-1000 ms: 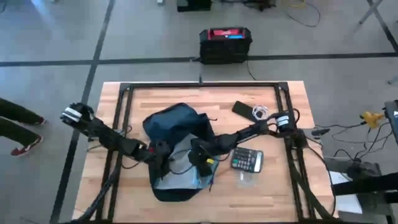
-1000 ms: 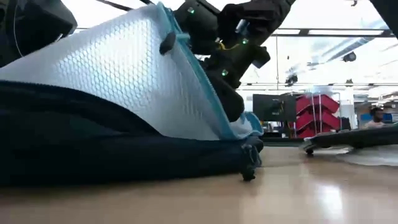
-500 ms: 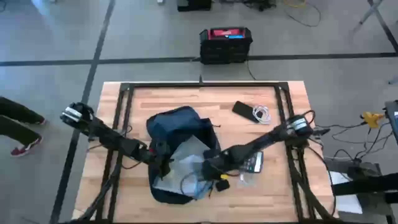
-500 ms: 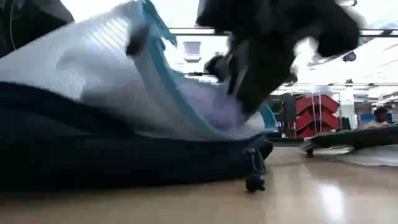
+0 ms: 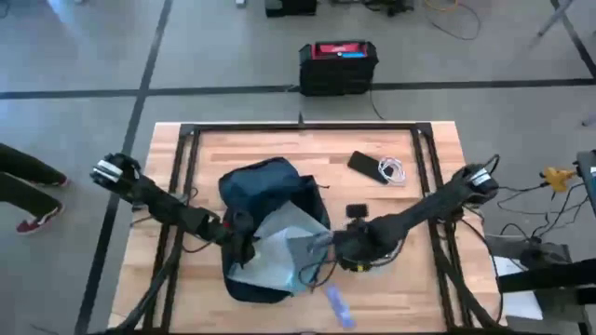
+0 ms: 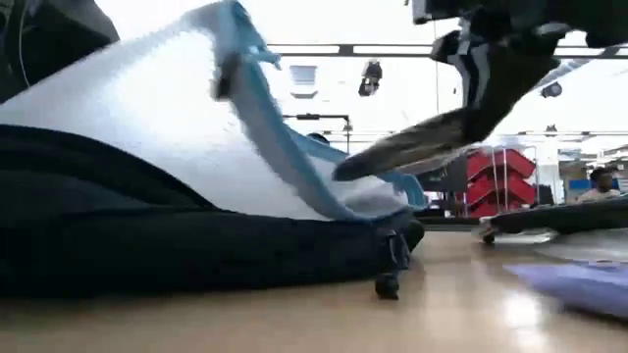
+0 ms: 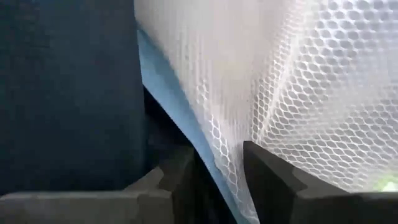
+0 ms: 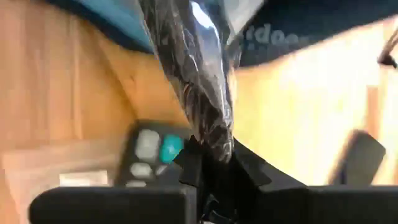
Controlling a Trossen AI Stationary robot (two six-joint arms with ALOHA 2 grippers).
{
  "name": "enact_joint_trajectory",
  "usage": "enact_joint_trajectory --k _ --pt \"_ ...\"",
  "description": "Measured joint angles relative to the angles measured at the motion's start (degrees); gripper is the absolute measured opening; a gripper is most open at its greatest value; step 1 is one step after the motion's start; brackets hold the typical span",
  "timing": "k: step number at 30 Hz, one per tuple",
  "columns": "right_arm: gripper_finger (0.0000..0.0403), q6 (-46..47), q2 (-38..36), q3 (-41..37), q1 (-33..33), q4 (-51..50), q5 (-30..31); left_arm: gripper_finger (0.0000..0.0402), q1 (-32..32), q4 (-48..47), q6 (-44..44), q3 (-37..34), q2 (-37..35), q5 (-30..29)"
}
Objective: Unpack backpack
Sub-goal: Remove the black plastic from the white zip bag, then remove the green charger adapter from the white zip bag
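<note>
The left gripper (image 5: 244,234) pinches a pale honeycomb-mesh pouch (image 7: 298,93) at its blue-trimmed edge, jaws clamped on it. The navy fabric backpack lies open mid-surface (image 5: 400,140); its other contents are hidden. The right gripper (image 5: 346,249), just right of the bag, has its jaws pressed onto a dark crinkly plastic bag (image 8: 193,68), half blurred. A blurred purple object (image 5: 337,304) lies near the front edge.
</note>
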Motion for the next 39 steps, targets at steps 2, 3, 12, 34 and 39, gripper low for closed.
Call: enact_joint_trajectory --k 2,3,12,34,39 --pt "0.0026 3.3 -1.0 -1.8 1.5 -1.6 -1.4 0.0119 0.0 -0.1 0.0 0.0 0.0 -0.2" --pt "0.0026 4.9 -1.4 -2.8 2.1 0.1 -2.5 0.0119 0.0 -0.2 0.0 0.0 0.0 -0.1" --pt "0.0046 18.9 -4.5 -14.3 6.2 -0.5 -7.6 0.0119 0.0 -1.3 2.1 0.0 -0.2 -0.1" --pt "0.0189 -2.4 -5.1 -3.8 6.3 23.5 -6.1 0.0118 -0.3 -1.7 25.0 13.3 -0.9 1.9" --pt "0.0185 -9.1 -2.8 -4.5 6.3 29.1 -6.5 0.0118 -0.5 -2.7 28.7 18.4 -0.9 1.8"
